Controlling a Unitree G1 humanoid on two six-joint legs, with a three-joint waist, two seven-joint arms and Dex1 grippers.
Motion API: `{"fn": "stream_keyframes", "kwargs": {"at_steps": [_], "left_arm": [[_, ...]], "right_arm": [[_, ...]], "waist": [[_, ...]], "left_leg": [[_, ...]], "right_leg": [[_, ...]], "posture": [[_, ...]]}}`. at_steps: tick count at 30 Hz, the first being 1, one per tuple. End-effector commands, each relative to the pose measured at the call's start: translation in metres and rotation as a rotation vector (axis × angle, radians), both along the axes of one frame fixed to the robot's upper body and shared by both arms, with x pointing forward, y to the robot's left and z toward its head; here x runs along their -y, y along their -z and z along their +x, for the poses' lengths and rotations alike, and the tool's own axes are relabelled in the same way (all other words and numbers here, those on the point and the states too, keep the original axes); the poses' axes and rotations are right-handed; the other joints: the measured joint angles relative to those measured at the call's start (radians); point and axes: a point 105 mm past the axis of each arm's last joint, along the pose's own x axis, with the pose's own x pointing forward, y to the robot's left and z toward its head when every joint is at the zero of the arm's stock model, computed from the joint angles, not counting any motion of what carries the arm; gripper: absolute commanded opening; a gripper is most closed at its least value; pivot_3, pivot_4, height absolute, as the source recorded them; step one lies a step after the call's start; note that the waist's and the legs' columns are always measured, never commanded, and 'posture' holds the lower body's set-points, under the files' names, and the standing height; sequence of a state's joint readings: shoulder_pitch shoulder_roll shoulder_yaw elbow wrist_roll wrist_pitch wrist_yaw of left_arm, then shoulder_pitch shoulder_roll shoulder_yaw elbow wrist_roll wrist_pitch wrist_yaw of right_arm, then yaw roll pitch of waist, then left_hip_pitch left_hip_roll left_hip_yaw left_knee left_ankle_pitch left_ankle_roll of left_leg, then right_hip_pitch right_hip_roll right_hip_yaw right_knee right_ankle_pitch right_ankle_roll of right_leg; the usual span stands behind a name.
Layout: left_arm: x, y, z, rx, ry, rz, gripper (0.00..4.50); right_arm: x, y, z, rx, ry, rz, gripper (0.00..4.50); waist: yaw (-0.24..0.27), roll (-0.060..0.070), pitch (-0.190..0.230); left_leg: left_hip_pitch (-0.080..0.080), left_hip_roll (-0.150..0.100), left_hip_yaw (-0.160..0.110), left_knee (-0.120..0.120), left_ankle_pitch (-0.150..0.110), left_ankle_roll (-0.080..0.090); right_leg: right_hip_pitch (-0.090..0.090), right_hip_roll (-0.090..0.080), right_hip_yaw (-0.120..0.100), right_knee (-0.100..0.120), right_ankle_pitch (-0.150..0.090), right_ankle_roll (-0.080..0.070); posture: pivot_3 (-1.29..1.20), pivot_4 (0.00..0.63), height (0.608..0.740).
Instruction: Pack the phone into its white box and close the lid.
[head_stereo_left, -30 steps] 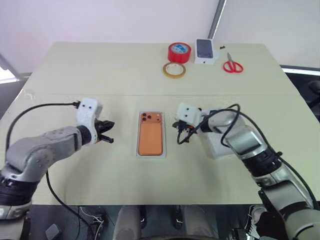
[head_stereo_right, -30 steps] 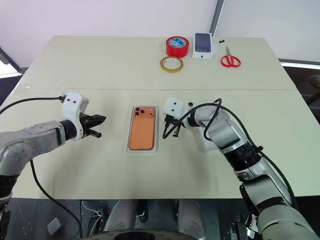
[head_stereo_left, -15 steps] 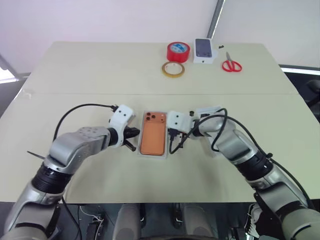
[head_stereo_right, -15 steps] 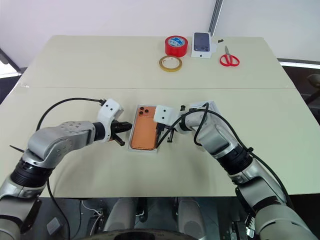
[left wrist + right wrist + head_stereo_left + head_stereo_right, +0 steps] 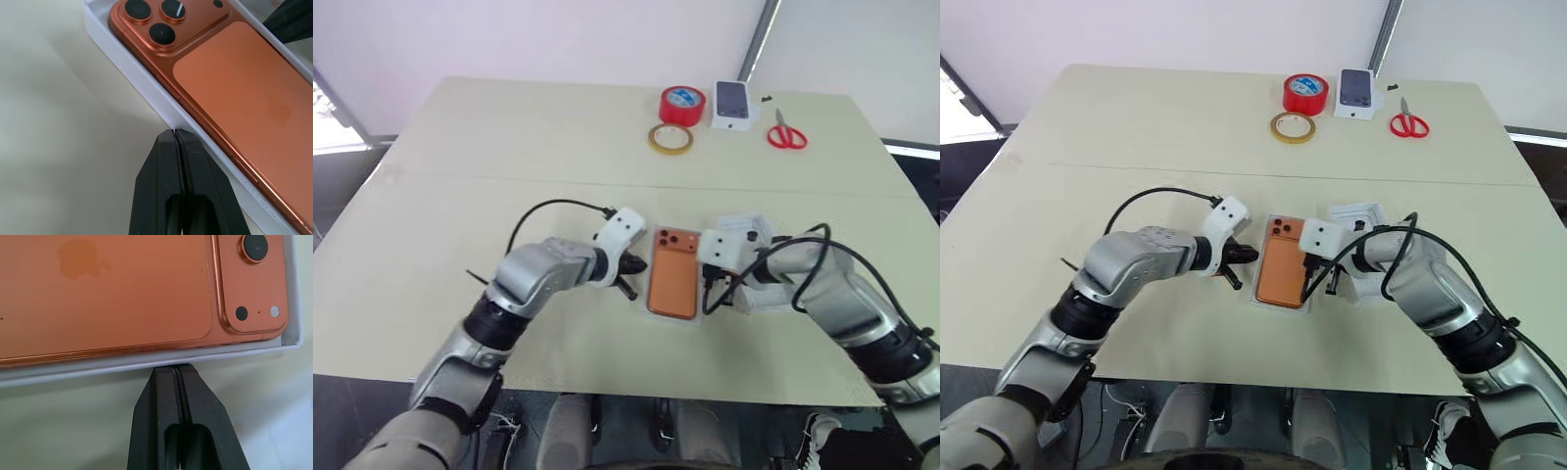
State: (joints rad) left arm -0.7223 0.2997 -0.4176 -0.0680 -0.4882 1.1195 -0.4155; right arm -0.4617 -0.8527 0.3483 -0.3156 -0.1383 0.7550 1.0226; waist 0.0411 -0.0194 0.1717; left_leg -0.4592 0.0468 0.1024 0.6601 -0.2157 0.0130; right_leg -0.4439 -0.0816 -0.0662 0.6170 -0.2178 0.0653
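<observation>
Phone lies in white box; left gripper and right gripper, both pinched together, seemingly touch its opposite walls.

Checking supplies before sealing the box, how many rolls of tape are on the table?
2. The red tape roll stands at the table's far side, left of the small white phone box. The yellowish tape roll lies flat just in front of it. None appear hidden.
</observation>
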Motion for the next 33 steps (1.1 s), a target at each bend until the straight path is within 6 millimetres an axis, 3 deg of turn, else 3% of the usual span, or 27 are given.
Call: {"fn": "stream_keyframes", "kwargs": {"at_steps": [1, 9, 21, 28, 33], "left_arm": [[0.047, -0.013, -0.024, -0.008, 0.194, -0.094, 0.05], [0.057, -0.013, -0.033, -0.034, 0.252, -0.107, 0.05], [0.043, -0.009, -0.026, -0.040, 0.212, -0.085, 0.05], [0.009, -0.033, -0.016, 0.028, 0.160, -0.160, 0.05], [-0.032, -0.050, -0.017, 0.152, 0.162, -0.205, 0.05]], "right_arm": [[-0.001, -0.005, -0.007, 0.016, -0.025, 0.019, 0.00], [0.014, -0.001, -0.010, 0.007, 0.021, 0.009, 0.00], [0.027, -0.002, -0.005, 0.014, 0.051, -0.012, 0.00], [0.040, -0.036, -0.012, 0.005, 0.036, 0.040, 0.00], [0.046, -0.054, -0.010, -0.035, 0.124, 0.153, 0.00]], "waist": [[0.001, 0.000, 0.000], [0.000, 0.000, 0.000], [-0.001, 0.000, 0.000], [-0.004, 0.001, 0.000], [-0.021, 0.001, 0.000]], "left_leg": [[0.000, 0.000, 0.000, 0.001, -0.001, 0.001], [0.000, 0.001, 0.000, 0.003, -0.002, 0.002], [0.000, 0.000, -0.001, 0.004, -0.002, 0.003], [0.000, 0.001, 0.000, 0.004, -0.002, 0.003], [0.001, 0.001, 0.000, 0.003, -0.002, 0.003]], "right_leg": [[0.001, 0.000, 0.000, 0.000, 0.000, 0.000], [0.002, -0.001, 0.000, 0.000, 0.000, 0.000], [0.002, -0.001, 0.000, 0.000, 0.000, 0.000], [0.001, -0.001, 0.000, 0.001, 0.000, 0.000], [0.001, 0.000, 0.000, 0.003, 0.000, 0.000]], "posture": [[0.00, 0.150, 0.740], [0.00, 0.150, 0.740], [0.00, 0.150, 0.740], [0.00, 0.150, 0.740], [0.00, 0.150, 0.740]]}}
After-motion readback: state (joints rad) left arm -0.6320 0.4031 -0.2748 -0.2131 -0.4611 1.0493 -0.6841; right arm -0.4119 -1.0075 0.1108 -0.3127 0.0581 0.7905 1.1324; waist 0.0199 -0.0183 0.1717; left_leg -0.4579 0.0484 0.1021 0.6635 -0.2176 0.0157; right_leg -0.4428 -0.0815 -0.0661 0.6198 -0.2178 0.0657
